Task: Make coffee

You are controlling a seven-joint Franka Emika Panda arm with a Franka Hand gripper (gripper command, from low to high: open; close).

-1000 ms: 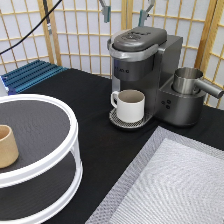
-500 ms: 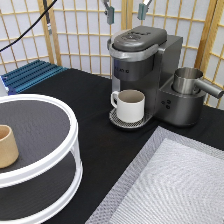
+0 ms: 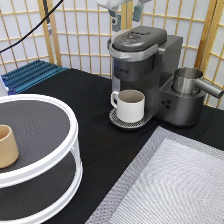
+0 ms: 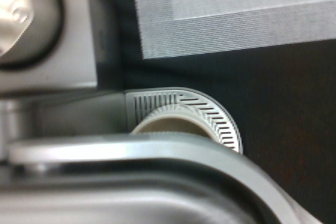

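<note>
**Q:** Exterior view first: where does the tool hang, and why there?

**A:** The tool (image 3: pixel 126 16) hangs directly above the coffee machine (image 3: pixel 142 65), its two fingers spread apart with nothing between them. It holds nothing. My reading is that it sits there because the machine's closed lid (image 3: pixel 137 37) is the working end of this job.

**Q:** And the cream mug?

**A:** The cream mug (image 3: pixel 130 105) stands upright on the round drip tray (image 3: pixel 116 119) at the machine's front, under the spout, handle turned away from the machine's body. That placement looks deliberate: it is where brewed coffee would fall.

**Q:** Anything else around the machine?

**A:** A steel jug (image 3: pixel 187 80) sits on the machine's side unit. A tan cup (image 3: pixel 7 146) rests well apart from the machine, on the upper deck of a white two-tier stand (image 3: pixel 60 155). A grey mat (image 3: pixel 170 185) lies on the black tabletop (image 3: pixel 85 105) in front of the machine.

**Q:** The coffee pod?

**A:** Not visible in either view. Whether it is inside the machine, I cannot tell.

**Q:** The wrist view?

**A:** Looking straight down past the machine's curved lid edge (image 4: pixel 150 155), it shows the mug's rim (image 4: pixel 169 125) and the slotted drip tray (image 4: pixel 206 117) beneath, with the mat (image 4: pixel 240 25) beyond.
</note>
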